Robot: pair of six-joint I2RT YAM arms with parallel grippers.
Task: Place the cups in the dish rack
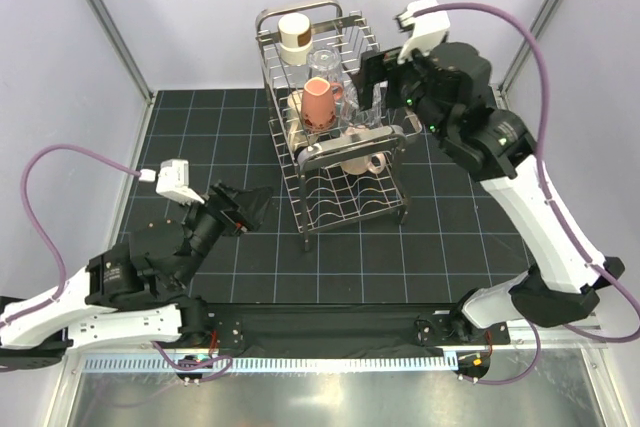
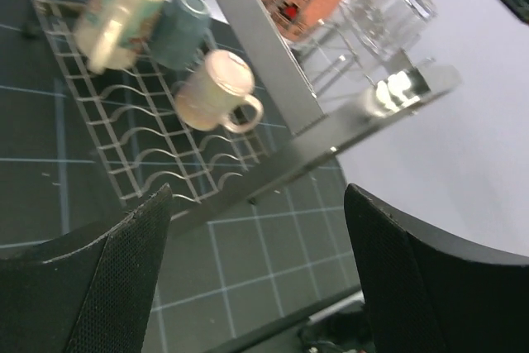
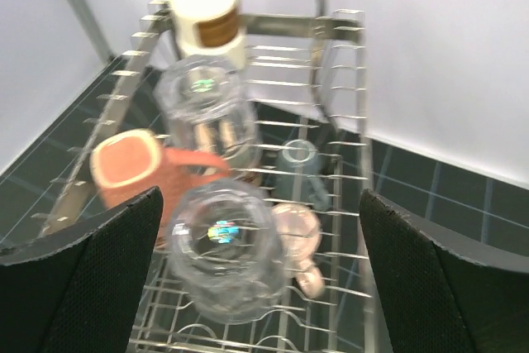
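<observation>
Two grippers of yours stand wide open, empty: left gripper (image 2: 258, 196), right gripper (image 3: 260, 196). Dish rack (image 1: 340, 202) holds salmon mug (image 1: 320, 102), banded mug (image 1: 296, 35), glass tumbler (image 3: 223, 262) on upper tier; teal mug (image 2: 183, 29), cream mug (image 2: 216, 90) below.

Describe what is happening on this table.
Two robot arms are loading cups into a wire rack. Both tiers already hold some: a pink mug, a banded mug and glasses above, three mugs below. The right gripper hovers open and empty over the upper tier. The left gripper is well above the table, left of the rack, also open and empty. No cup shows outside the rack.
</observation>
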